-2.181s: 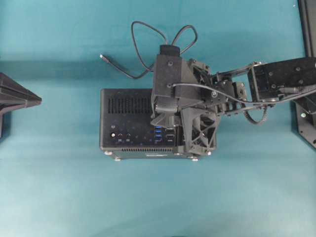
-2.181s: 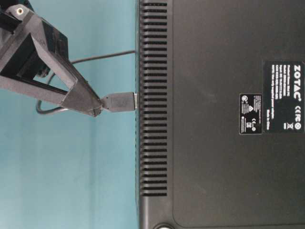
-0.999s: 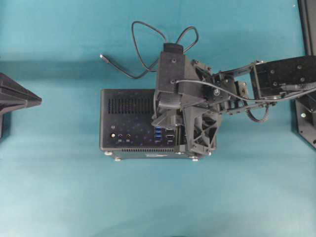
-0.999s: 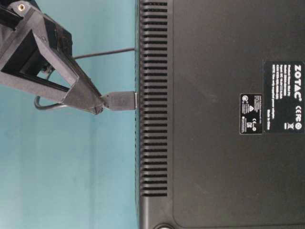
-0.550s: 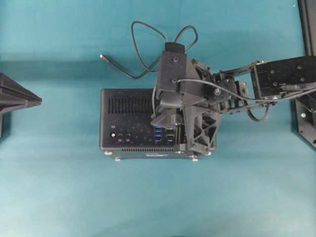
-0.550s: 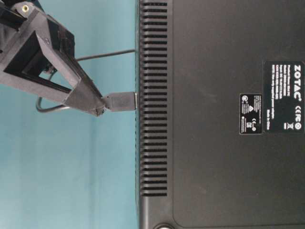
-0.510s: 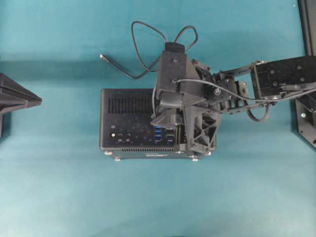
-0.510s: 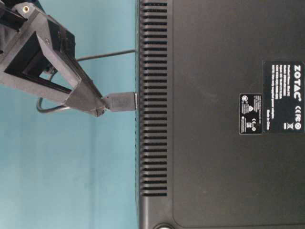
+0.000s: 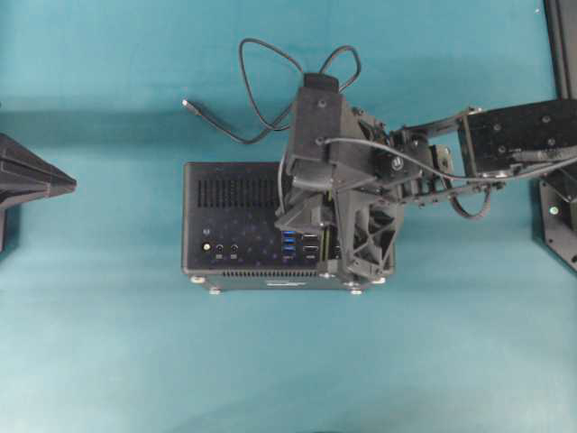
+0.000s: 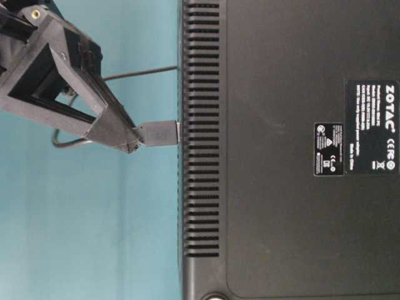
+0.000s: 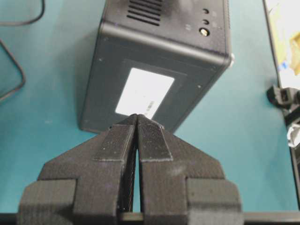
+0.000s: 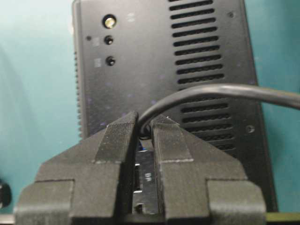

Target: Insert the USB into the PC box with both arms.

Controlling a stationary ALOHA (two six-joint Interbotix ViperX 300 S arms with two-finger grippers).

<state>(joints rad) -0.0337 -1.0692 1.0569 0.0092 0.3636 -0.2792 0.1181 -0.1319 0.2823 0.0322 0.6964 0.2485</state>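
Right tool [image 12: 144, 129] pinching USB [image 10: 157, 133] plug against PC box [image 9: 239, 216]; left tool [image 11: 137, 123] closed, empty.

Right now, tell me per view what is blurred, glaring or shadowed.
Overhead: even light, a soft shadow band across the table behind the PC box. Table-level: sharp, the box's label legible. Left wrist: white sticker glares, the left gripper close and soft. Right wrist: the right gripper sharp around the USB.

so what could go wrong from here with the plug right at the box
The right gripper pinches only the USB plug's back end, so pushing misaligned could twist it. The left gripper is shut and away from the PC box, so the box may slide.
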